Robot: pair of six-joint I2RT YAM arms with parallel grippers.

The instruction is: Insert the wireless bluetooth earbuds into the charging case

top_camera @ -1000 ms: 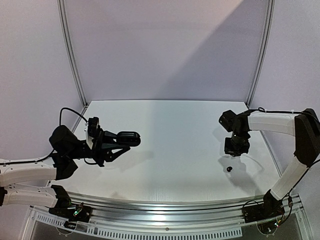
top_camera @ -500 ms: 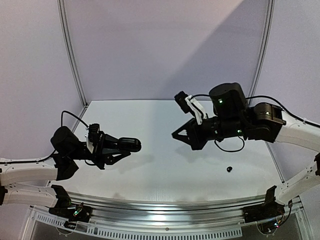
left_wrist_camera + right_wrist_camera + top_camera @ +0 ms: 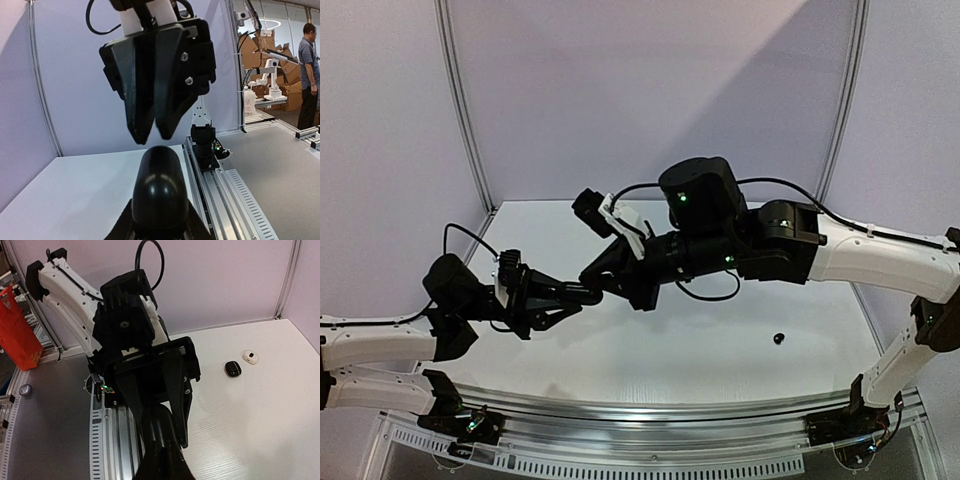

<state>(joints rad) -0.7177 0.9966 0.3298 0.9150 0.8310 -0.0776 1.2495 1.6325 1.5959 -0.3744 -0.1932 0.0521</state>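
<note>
Within left tool (image 3: 567, 295), black case (image 3: 159, 187) (closed)

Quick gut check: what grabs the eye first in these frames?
A mid-air face-off over the left half of the table: the left gripper holds a black oval charging case up, and the right gripper, fingers slightly apart, hangs with its tips just short of it. Next, one tiny black earbud lies alone on the table's near right.
</note>
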